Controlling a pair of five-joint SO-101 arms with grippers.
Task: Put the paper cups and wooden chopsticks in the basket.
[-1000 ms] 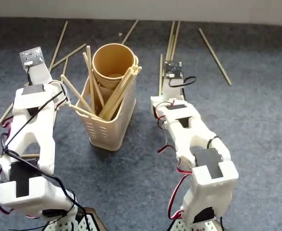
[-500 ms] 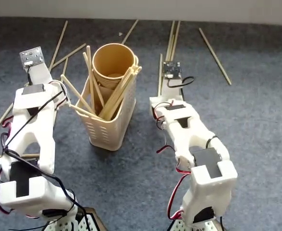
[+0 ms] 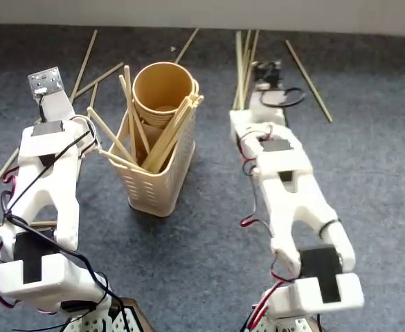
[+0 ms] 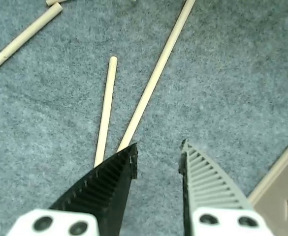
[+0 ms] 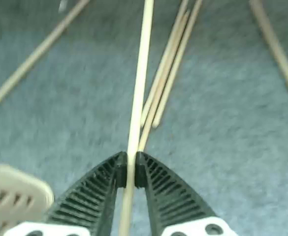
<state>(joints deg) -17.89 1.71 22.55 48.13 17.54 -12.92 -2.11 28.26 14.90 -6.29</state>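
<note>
While the right gripper (image 5: 126, 166) pinches one chopstick (image 5: 142, 73), long axis 12-to-6, the basket (image 3: 162, 190) lies at its 8 o'clock in the high view; the left gripper (image 4: 158, 150) stands part-open, empty.

Covered wall to wall in grey carpet (image 3: 368, 173) (short fuzzy pile, plain up close in both wrist views). Bordered along far edge by pale strip (image 3: 188, 12).
</note>
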